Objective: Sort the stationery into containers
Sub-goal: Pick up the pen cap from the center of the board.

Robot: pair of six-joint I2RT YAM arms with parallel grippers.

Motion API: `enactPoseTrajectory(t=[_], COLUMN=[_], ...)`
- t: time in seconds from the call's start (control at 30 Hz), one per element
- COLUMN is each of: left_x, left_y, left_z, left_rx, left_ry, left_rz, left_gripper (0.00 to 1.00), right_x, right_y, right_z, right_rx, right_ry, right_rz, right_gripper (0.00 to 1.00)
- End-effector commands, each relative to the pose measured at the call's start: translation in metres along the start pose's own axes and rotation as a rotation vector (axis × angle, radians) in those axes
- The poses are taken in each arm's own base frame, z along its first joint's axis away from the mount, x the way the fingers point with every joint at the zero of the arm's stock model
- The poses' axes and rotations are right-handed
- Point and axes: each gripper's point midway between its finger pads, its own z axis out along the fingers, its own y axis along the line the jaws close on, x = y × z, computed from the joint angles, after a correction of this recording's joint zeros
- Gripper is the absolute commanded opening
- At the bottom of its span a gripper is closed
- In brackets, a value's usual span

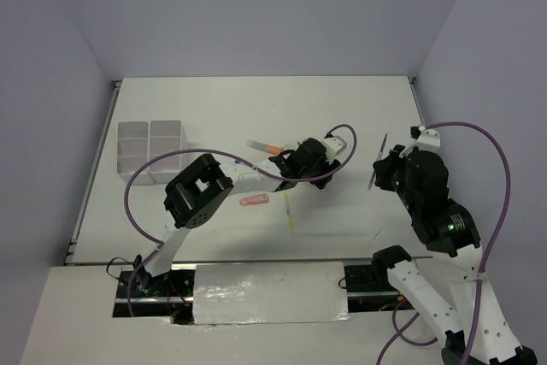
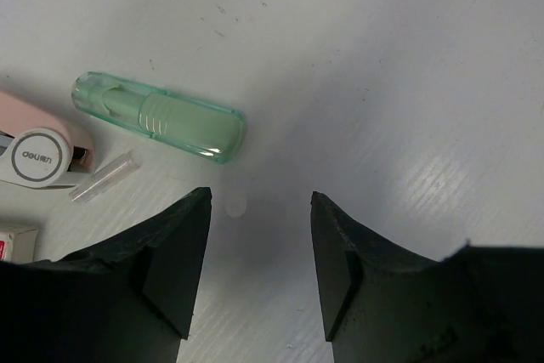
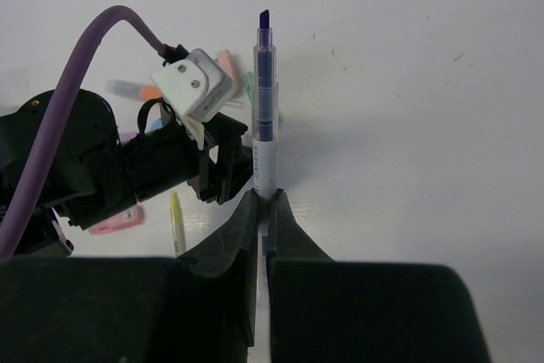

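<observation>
White tabletop (image 2: pixel 382 57): left fingers (image 2: pixel 170 261) spread near a translucent green marker (image 2: pixel 160 116); right fingers (image 3: pixel 234 244) pinch a purple-tipped white pen (image 3: pixel 264 108).

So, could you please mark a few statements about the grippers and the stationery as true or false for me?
1. The right gripper is shut on a purple-tipped pen. True.
2. The left gripper is clamped on the green marker. False: its jaws stand open, and the marker lies on the table ahead of them, not between them.
3. The organizer sits at the left of the table, apart from both grippers. True.
4. The pink item lies in an organizer compartment. False: it lies on the table beside the left arm.
</observation>
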Motion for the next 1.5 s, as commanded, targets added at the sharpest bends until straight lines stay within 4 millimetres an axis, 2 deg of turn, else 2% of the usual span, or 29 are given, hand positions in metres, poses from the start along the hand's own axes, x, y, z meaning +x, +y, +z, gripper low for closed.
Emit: enactPoseTrajectory(t=[0.0, 0.43, 0.53, 0.73, 0.83, 0.87, 1.0, 1.03, 1.07, 1.1, 1.13, 1.17, 1.2, 1.23, 1.33, 1.37, 1.43, 1.47], left_x=[-0.020, -0.014, -0.013, -0.014, -0.014, -0.013, -0.015, -0.017, -0.028, -0.029, -0.035, -0.051, -0.060, -0.079, -0.104, -0.133, -0.155, -0.169], left_y=[-0.002, 0.010, 0.012, 0.015, 0.014, 0.015, 0.015, 0.013, 0.013, 0.013, 0.012, 0.011, 0.012, 0.012, 0.014, 0.013, 0.014, 0.017], left_z=[0.008, 0.018, 0.021, 0.022, 0.023, 0.023, 0.018, 0.016, 0.008, 0.004, -0.002, -0.016, -0.024, -0.042, -0.079, -0.107, -0.138, -0.173], left_rx=[0.003, -0.018, -0.028, -0.034, -0.031, -0.032, -0.032, -0.030, -0.031, -0.036, -0.037, -0.037, -0.044, -0.051, -0.071, -0.072, -0.084, -0.096], left_ry=[-0.068, -0.057, -0.055, -0.065, -0.065, -0.063, -0.068, -0.072, -0.094, -0.096, -0.107, -0.135, -0.148, -0.177, -0.211, -0.265, -0.286, -0.278], left_rz=[0.025, 0.019, 0.019, 0.014, 0.014, 0.011, 0.007, 0.004, -0.004, -0.011, -0.016, -0.023, -0.030, -0.040, -0.060, -0.078, -0.120, -0.137], left_gripper=[0.62, 0.59, 0.53, 0.52, 0.46, 0.40, 0.35, 0.28, 0.27, 0.22, 0.04, 0.00, 0.00, 0.00, 0.00, 0.00, 0.00, 0.00], right_x=[-0.013, -0.011, -0.005, -0.005, -0.005, -0.005, -0.003, -0.003, -0.002, -0.001, 0.000, 0.001, 0.001, 0.000, -0.001, -0.001, 0.003, 0.002], right_y=[0.007, 0.011, 0.012, 0.014, 0.015, 0.015, 0.015, 0.015, 0.016, 0.018, 0.021, 0.025, 0.026, 0.029, 0.038, 0.050, 0.062, 0.068], right_z=[-0.002, -0.004, 0.000, 0.001, 0.001, 0.001, 0.002, 0.003, 0.003, 0.004, 0.004, 0.003, 0.004, 0.003, -0.001, -0.005, -0.010, -0.013], right_rx=[-0.029, -0.060, -0.063, -0.071, -0.071, -0.069, -0.070, -0.071, -0.075, -0.086, -0.104, -0.127, -0.131, -0.144, -0.200, -0.270, -0.351, -0.391], right_ry=[-0.050, -0.048, -0.024, -0.022, -0.018, -0.017, -0.012, -0.013, -0.013, -0.010, -0.007, -0.002, 0.003, 0.002, -0.001, 0.002, 0.010, 0.002], right_rz=[-0.002, -0.013, -0.019, -0.024, -0.025, -0.027, -0.028, -0.026, -0.020, -0.018, -0.018, -0.016, -0.017, -0.017, -0.022, -0.024, -0.031, -0.029], right_gripper=[0.00, 0.02, 0.02, 0.02, 0.02, 0.02, 0.02, 0.02, 0.02, 0.01, 0.00, 0.00, 0.00, 0.00, 0.00, 0.00, 0.00, 0.00])
